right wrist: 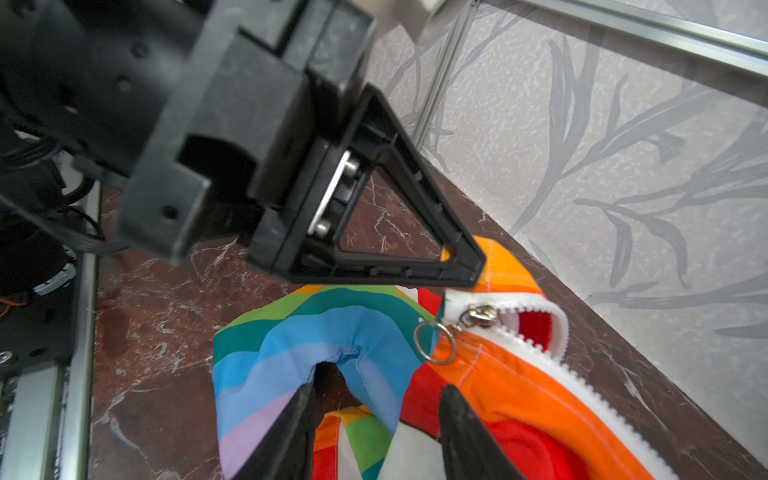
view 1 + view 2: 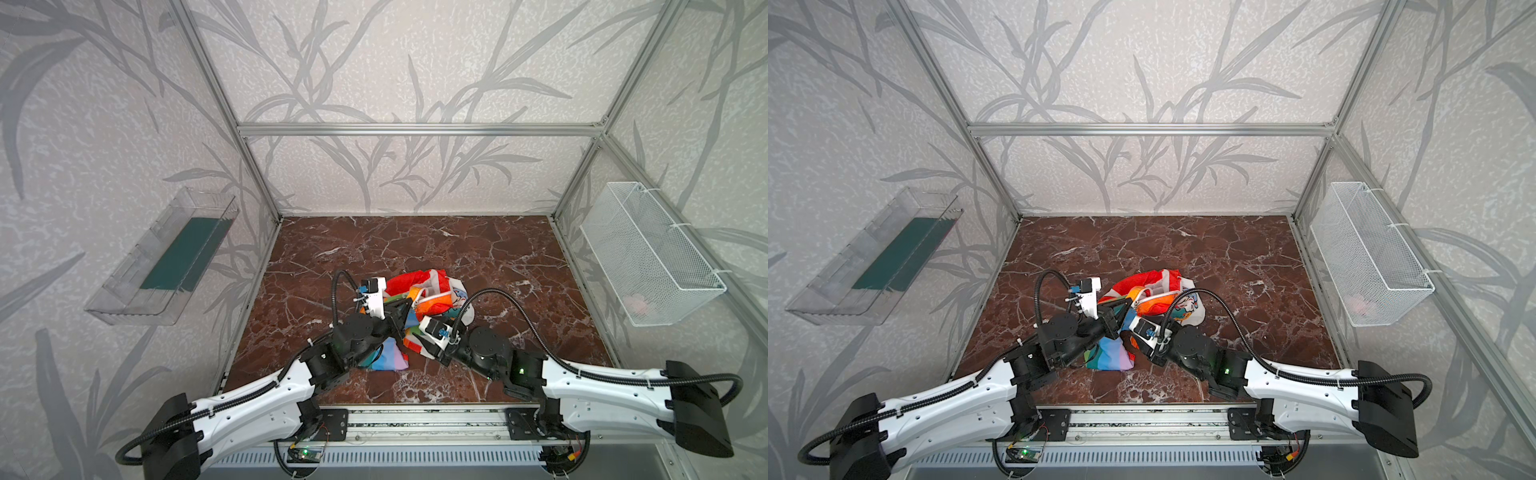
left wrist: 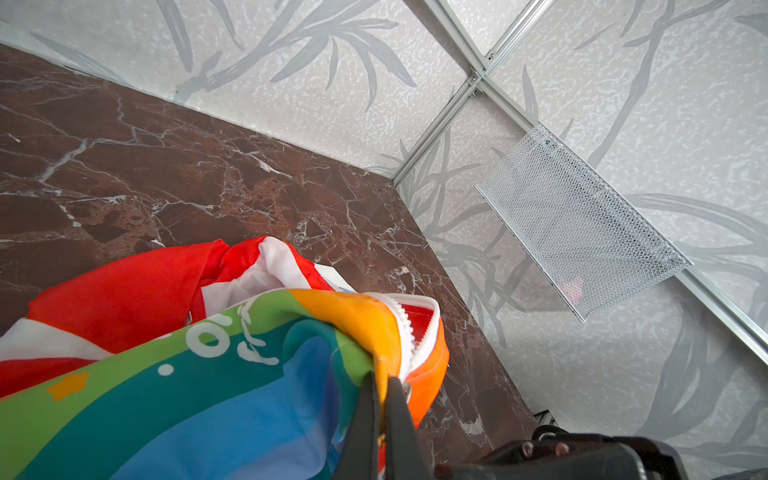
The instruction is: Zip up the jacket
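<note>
Jacket (image 2: 428,286) is bunched on the worktop (image 2: 415,245) between both arms, its edge beside the zipper (image 1: 582,380) clamped in the left jaws. The right jaws are held apart, nearer the ring pull (image 1: 454,343), which lies just ahead.

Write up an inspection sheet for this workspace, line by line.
Surface: brown veined marble tabletop.
Job's things: jacket crumpled near front; zipper parted past slider.
Clutter: nothing seen.
Grippers: left gripper shut on jacket edge by zipper; right gripper open, just short of the ring pull.
Cables: black conduits loop above both wrists.
Surroundings: clear bin on left wall; mesh basket on right wall, something pink inside, unclear.
</note>
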{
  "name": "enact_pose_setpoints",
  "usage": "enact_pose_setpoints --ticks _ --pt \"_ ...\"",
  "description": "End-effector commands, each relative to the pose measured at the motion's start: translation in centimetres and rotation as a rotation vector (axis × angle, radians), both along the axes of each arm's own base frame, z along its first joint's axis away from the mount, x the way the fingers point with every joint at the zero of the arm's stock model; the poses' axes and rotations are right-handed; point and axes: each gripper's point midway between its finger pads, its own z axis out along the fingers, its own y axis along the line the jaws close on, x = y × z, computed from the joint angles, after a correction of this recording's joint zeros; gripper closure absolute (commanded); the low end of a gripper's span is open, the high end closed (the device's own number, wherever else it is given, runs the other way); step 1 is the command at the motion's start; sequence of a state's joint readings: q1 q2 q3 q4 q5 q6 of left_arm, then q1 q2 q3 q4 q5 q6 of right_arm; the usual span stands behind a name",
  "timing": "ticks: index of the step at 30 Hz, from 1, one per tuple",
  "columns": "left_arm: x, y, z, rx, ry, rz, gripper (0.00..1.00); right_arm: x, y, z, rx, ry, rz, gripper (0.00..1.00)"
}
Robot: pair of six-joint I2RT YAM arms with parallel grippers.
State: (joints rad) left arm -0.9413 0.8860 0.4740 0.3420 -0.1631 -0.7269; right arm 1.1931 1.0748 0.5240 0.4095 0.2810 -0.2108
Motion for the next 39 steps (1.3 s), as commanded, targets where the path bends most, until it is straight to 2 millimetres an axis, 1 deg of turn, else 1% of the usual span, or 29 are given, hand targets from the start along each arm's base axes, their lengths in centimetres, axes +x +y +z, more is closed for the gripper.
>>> enact_pose_setpoints --ticks 1,6,16,23,26,28,32,36,39 --pt "0.0 0.4 2.0 -0.044 -0.013 0.013 1.0 1.2 0.3 3.4 0.115 -0.054 -0.082 0.51" --pt "-0.1 0.3 2.2 -0.051 -0.013 0.006 1.0 1.9 0.5 3.2 0.129 -0.045 -0.119 0.54" --pt "-0.4 0.1 2.8 -0.064 -0.02 -0.012 1.0 2.6 1.5 2.5 0.156 -0.03 -0.148 0.55" --pt "-0.5 0.1 3.1 -0.071 -0.021 -0.016 1.0 3.7 1.5 2.7 0.194 -0.04 -0.218 0.55" --pt "-0.7 0.0 3.3 -0.074 -0.023 -0.021 1.0 3.8 2.0 2.4 0.186 -0.04 -0.222 0.55" --pt "-0.7 0.0 3.4 -0.08 -0.023 -0.024 1.0 4.1 2.1 2.9 0.216 -0.048 -0.235 0.56" --pt "-0.8 0.1 3.3 -0.075 -0.022 -0.023 1.0 4.2 2.2 3.3 0.231 -0.058 -0.24 0.59" --pt "-0.9 0.4 3.3 -0.061 -0.029 -0.016 1.0 4.1 2.1 4.0 0.231 -0.069 -0.236 0.68" --pt "-0.9 0.6 3.1 -0.05 -0.032 -0.013 1.0 4.0 1.9 4.2 0.224 -0.067 -0.231 0.79"
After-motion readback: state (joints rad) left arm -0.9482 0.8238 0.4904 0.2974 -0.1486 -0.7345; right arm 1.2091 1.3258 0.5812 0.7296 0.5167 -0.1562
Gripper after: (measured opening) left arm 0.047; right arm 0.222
